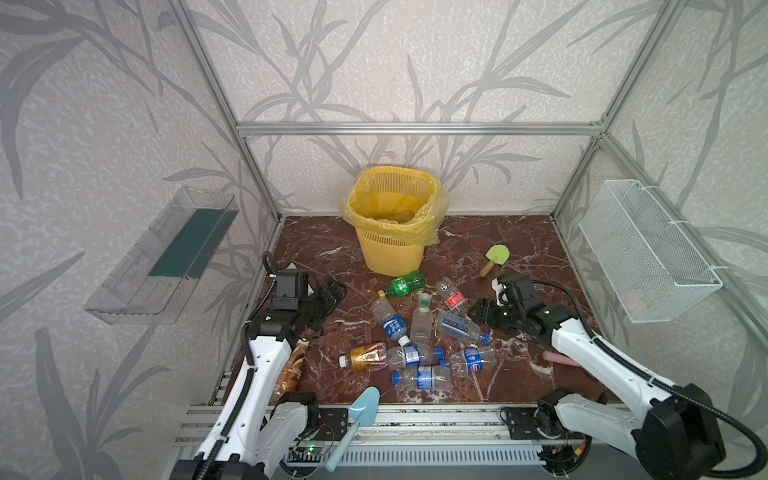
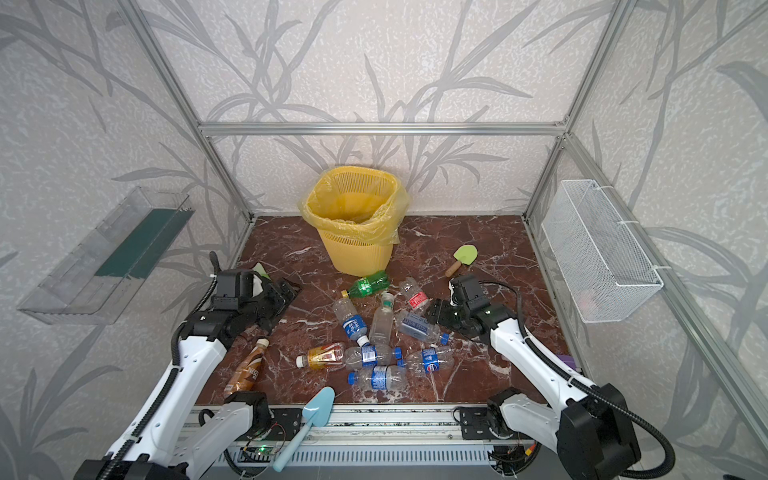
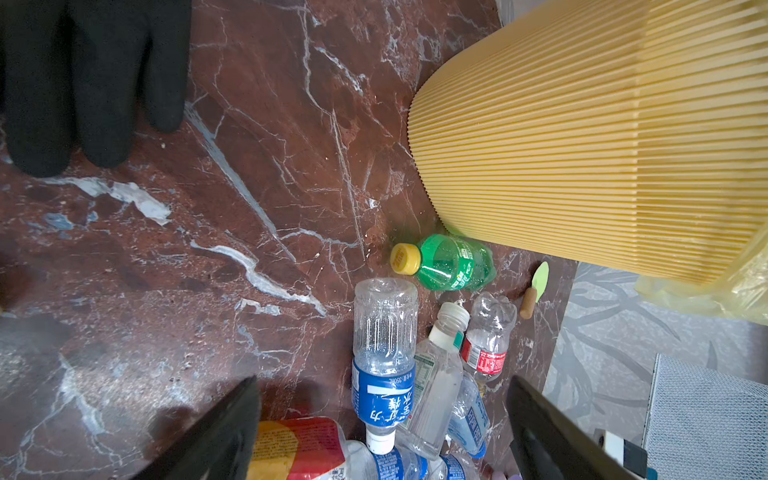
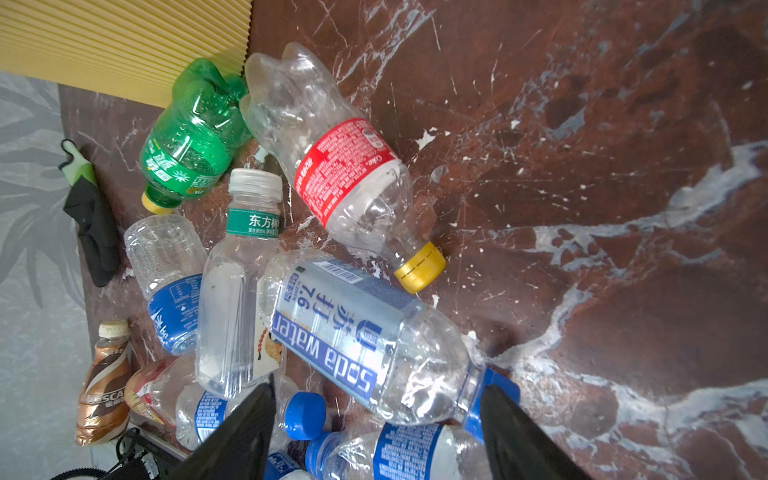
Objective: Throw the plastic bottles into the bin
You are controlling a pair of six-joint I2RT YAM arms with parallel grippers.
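Observation:
The yellow lattice bin (image 1: 392, 245) (image 2: 357, 249) stands at the back of the marble floor, and its wall fills part of the left wrist view (image 3: 582, 145). In front of it several plastic bottles (image 1: 419, 332) (image 2: 374, 332) lie in a heap: a green one (image 1: 405, 284), a red-labelled one (image 4: 340, 166), a soda-water one (image 4: 353, 336) and blue-labelled ones. A brown bottle (image 1: 291, 368) lies apart at the left. My left gripper (image 1: 330, 296) (image 3: 384, 415) hovers open, left of the heap, holding nothing. My right gripper (image 1: 484, 313) (image 4: 380, 395) is open at the heap's right edge, jaws above the soda-water bottle.
A light-blue toy shovel (image 1: 357, 415) rests on the front rail. A green paddle (image 1: 496, 257) lies right of the bin. A black glove (image 3: 83, 83) lies at the floor's left edge. A clear tray (image 1: 166, 257) and a white wire basket (image 1: 648, 249) hang on the side walls.

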